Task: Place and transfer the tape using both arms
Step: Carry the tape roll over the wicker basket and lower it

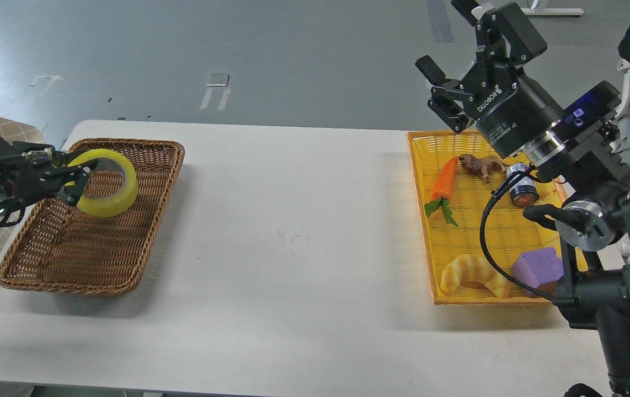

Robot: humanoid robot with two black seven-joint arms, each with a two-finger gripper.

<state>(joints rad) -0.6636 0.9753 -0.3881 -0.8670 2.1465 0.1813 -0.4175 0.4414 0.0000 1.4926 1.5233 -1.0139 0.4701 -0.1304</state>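
My left gripper (75, 179) is clamped on the wall of the tape (109, 182), one finger through its core, holding the yellow roll tilted over the brown wicker basket (144, 242) at the table's left end. My right gripper (450, 91) hangs with jaws spread and nothing in them above the yellow basket (422, 220) of toys. I judge the handover done, with only the lowering and release into the wicker basket left.
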